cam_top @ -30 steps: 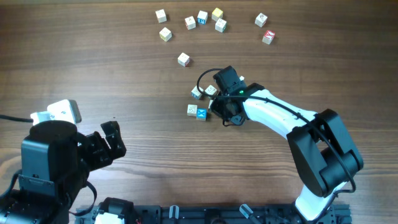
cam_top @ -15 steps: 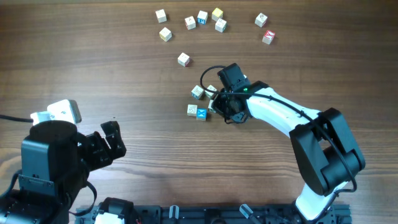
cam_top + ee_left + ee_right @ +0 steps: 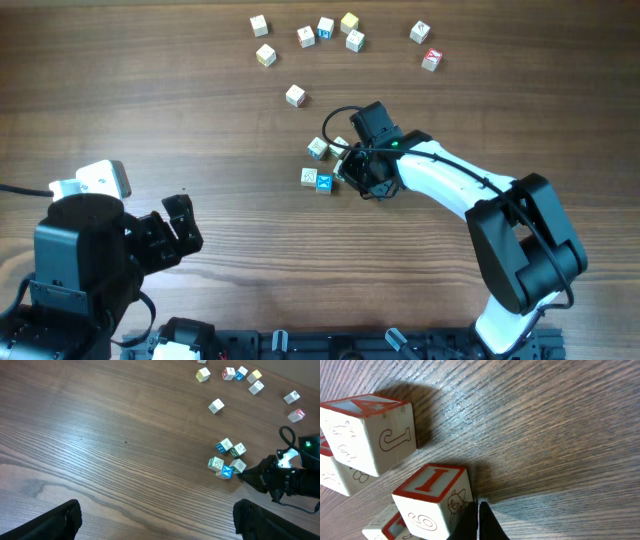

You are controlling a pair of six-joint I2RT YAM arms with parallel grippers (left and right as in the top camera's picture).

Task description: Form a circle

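Wooden circle (image 3: 324,183) just left of right tool (image 3: 347,172), tips pressed together, seemingly touching a cube (image 3: 432,500); left tool (image 3: 183,228) spread.

The bench (image 3: 150,100) is smooth, faintly sheened grained wood, the circle (image 3: 310,177) and the loose cubes (image 3: 325,28) at twelve o'clock are pale matt wood with painted faces, and the right arm (image 3: 440,185) wears glossy white plastic.

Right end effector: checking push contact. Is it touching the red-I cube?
Touching. Right wrist view: the right end effector meets the red-I cube at its side, no gap.
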